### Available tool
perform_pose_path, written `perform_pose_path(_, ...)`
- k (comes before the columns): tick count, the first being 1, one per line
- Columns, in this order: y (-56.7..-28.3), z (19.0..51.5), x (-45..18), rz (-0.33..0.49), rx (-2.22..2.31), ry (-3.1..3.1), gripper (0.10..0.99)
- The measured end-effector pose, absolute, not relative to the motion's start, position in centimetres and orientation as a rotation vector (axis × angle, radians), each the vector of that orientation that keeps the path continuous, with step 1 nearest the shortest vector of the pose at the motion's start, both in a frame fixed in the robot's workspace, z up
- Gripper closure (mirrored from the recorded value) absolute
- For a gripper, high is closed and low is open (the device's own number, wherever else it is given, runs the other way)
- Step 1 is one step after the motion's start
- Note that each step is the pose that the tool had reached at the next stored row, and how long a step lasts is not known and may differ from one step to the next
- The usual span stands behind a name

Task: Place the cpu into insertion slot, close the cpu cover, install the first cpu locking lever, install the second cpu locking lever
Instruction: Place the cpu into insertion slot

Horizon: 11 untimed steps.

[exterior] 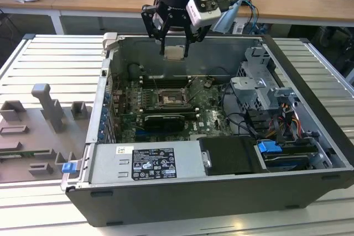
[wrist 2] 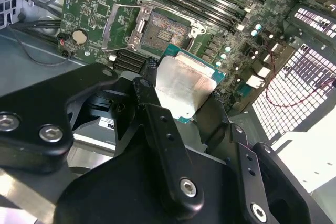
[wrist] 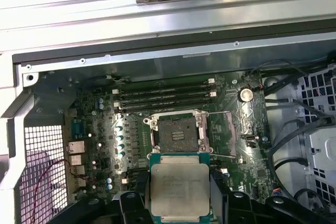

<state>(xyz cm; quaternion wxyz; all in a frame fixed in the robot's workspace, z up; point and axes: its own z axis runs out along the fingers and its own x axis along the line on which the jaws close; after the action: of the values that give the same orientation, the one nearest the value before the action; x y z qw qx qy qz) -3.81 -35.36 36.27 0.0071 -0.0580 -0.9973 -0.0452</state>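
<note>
1. Gripper [wrist: 179,199]: fingers pinch the cpu by two opposite edges; in both wrist views you see a black finger on either side of it.
2. Cpu [wrist: 179,186]: pale metal top on a green edge, held flat in the air above the open computer case [exterior: 166,214], well apart from the board.
3. Insertion slot [wrist: 176,135]: black square on the motherboard [wrist: 100,145], bare, with nothing seated in it.
4. Cpu cover [wrist 2: 123,24]: silvery frame swung open, standing just beside the slot.
5. Memory slots [wrist: 163,95]: long, black, beyond the socket.

Hazards for you, as a judgement:
- The chip is held only at its edges, so a jolt could make it slip or tilt.
- A chip that arrives tilted or turned the wrong way would sit on the socket contacts and bend them.
- The raised cover stands close to the slot, so a finger descending off line could strike it.
</note>
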Motion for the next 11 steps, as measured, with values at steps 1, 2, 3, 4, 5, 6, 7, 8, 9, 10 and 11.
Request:
perform_pose_path(1, -35.36, 36.27, -3.81, -0.141, -0.185, -3.119, 0.545)
perform_pose_path(2, -35.36, 36.27, -3.81, -0.141, -0.187, -3.119, 0.545)
perform_pose_path(3, -35.36, 36.26, -3.82, -0.141, -0.189, -3.119, 0.545)
perform_pose_path(4, -35.36, 36.26, -3.83, -0.141, -0.194, -3.119, 0.545)
perform_pose_path(5, -35.36, 36.26, -3.84, -0.141, -0.197, -3.118, 0.545)
perform_pose_path(6, -35.36, 36.26, -3.85, -0.141, -0.199, -3.118, 0.545)
perform_pose_path(7, -35.36, 36.25, -3.86, -0.142, -0.201, -3.118, 0.545)
perform_pose_path(8, -35.36, 36.25, -3.88, -0.142, -0.204, -3.118, 0.545)
perform_pose_path(9, -35.36, 36.25, -3.92, -0.142, -0.208, -3.118, 0.545)
perform_pose_path(10, -35.36, 36.24, -3.98, -0.142, -0.212, -3.118, 0.545)
perform_pose_path(11, -35.36, 36.24, -4.01, -0.142, -0.214, -3.118, 0.545)
